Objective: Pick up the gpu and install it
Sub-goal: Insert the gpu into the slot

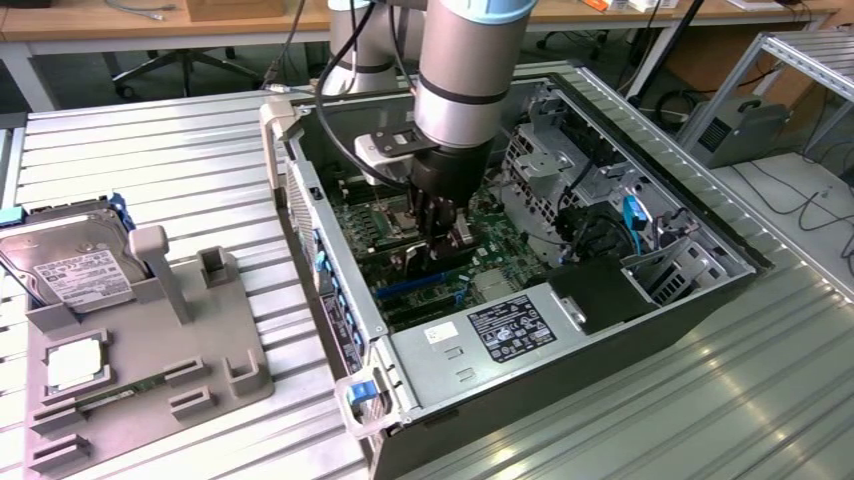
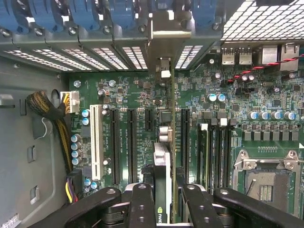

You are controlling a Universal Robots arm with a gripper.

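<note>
The black gripper [image 2: 165,189] squeezes the thin, flat gpu [image 2: 161,152] on its edge. The bumpy green board [image 2: 137,92] lies just under it.

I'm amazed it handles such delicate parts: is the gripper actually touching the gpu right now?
Touching. In the wrist view the gpu stands edge-on between the fingers of the gripper, which close on its two faces above the motherboard.

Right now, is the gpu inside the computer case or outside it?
Inside. The gpu stands on edge between the jaws, over the motherboard within the case.
</note>
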